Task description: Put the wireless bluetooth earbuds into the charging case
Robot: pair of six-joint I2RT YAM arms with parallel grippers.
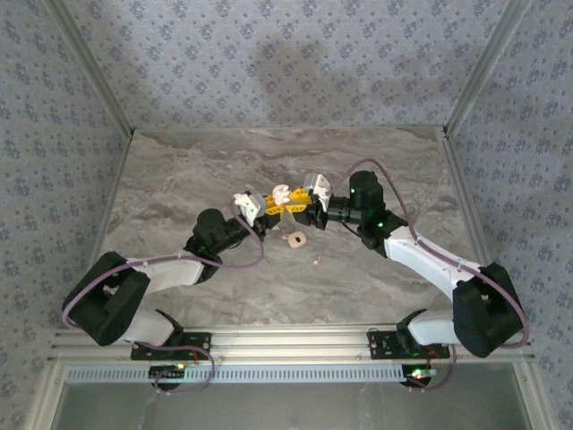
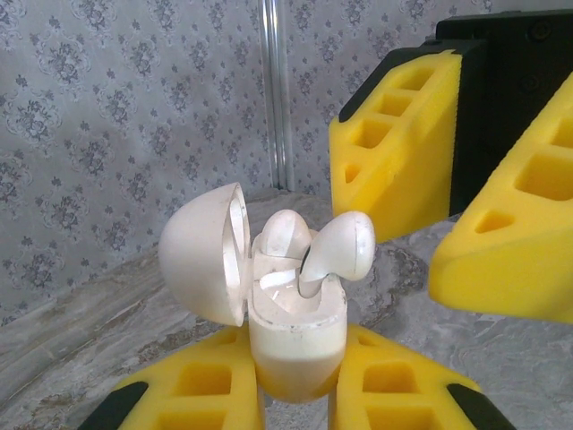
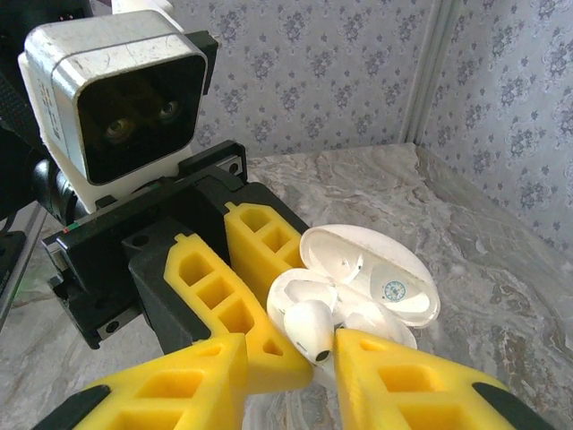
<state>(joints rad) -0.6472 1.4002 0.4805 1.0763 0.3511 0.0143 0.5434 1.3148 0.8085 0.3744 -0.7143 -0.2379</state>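
Left end effector [image 2: 300, 381] pinching open case [image 2: 295, 336]; right end effector [image 3: 294, 351] hovering spread by earbud [image 2: 346, 245]; left-wrist view showing second earbud [image 2: 285, 235] seated.

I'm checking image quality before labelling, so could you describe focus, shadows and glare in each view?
Top external: even light, a soft shadow on the back wall. Left wrist: charging case sharp, no glare. Right wrist: earbud sharp, wallpaper brightest on the right.
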